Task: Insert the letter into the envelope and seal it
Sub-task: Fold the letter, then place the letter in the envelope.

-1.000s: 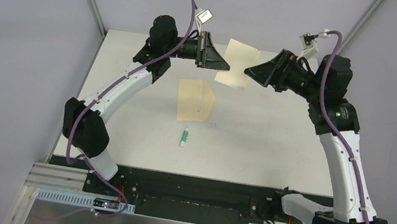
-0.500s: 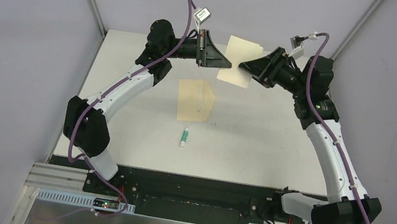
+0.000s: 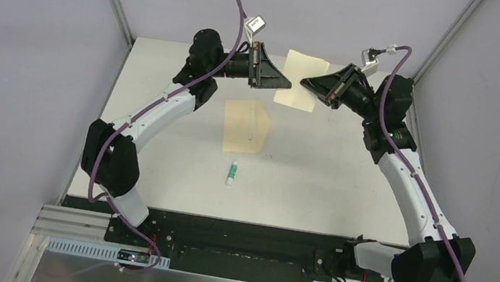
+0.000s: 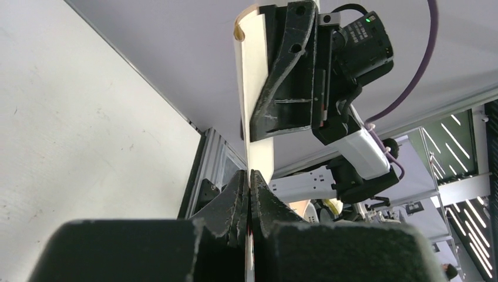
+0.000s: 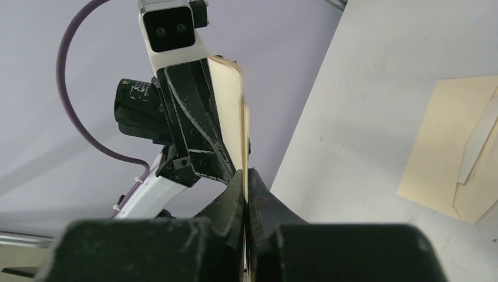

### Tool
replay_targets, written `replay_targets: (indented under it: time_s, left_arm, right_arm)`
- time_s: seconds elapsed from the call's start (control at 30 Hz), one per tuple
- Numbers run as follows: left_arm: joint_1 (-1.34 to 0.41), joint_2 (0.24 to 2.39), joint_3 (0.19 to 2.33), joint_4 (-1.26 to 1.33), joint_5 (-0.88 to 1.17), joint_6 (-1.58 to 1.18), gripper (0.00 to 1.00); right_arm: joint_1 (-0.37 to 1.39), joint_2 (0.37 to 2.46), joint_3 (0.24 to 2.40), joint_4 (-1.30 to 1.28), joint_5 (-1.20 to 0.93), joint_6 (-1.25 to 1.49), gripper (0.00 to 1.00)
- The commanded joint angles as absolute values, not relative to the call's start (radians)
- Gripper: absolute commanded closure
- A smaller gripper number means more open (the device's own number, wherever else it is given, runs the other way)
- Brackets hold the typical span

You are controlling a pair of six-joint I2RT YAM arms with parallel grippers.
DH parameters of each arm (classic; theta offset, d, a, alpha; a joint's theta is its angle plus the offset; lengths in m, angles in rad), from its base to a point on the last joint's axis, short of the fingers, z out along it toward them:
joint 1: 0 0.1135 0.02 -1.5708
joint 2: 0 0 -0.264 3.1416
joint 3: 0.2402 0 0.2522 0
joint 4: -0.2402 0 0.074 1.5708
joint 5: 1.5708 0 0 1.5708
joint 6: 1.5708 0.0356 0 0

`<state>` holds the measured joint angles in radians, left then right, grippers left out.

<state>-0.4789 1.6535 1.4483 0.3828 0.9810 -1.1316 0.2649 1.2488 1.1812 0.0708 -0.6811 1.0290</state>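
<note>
Here, the left gripper (image 3: pixel 285 84) and right gripper (image 3: pixel 305 84) are both clamping the letter (image 3: pixel 305 68), holding it aloft between them; the envelope (image 3: pixel 246 127) is lying flat below, toward the bases, slightly nearer the left arm, long axis near-to-far.

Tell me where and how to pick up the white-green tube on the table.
Grip the white-green tube across its middle, coming straight down from above. It lies flat on the table, apart from the envelope, its long axis running near to far, so closing across its narrow width probably holds best.
</note>
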Motion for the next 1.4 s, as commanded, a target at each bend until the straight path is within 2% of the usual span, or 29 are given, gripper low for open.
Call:
replay_targets:
  time_s: [0.0, 0.03, 0.17, 0.37, 0.5, 0.7, 1.0, 1.37]
  left_arm:
    - [-0.488, 1.646, 1.456, 0.328, 0.94, -1.052, 0.92]
    - [-0.486, 1.638, 1.454, 0.289, 0.924, -1.024, 0.81]
    - [-0.472, 1.589, 1.426, 0.081, 0.813, -0.868, 0.58]
    - [-0.435, 1.522, 1.33, -0.183, 0.462, -0.686, 0.35]
    - [-0.401, 1.544, 1.284, -0.243, 0.295, -0.623, 0.31]
    - [-0.35, 1.663, 1.342, -0.344, 0.102, -0.53, 0.29]
    - [-0.335, 1.866, 1.419, -0.378, 0.035, -0.495, 0.26]
    - [-0.334, 1.999, 1.471, -0.372, 0.06, -0.488, 0.24]
  right_arm:
    - [0.261, 1.244, 1.207, 0.066, -0.659, 0.992, 1.0]
    - [0.261, 1.244, 1.218, 0.029, -0.648, 0.963, 1.0]
    - [0.258, 1.244, 1.269, -0.188, -0.573, 0.825, 1.0]
    - [0.259, 1.27, 1.32, -0.442, -0.446, 0.612, 1.0]
    - [0.259, 1.3, 1.312, -0.489, -0.42, 0.549, 1.0]
    - [0.275, 1.353, 1.307, -0.5, -0.428, 0.511, 1.0]
    - [0.291, 1.377, 1.276, -0.516, -0.415, 0.488, 1.0]
    - [0.293, 1.375, 1.237, -0.526, -0.388, 0.466, 1.0]
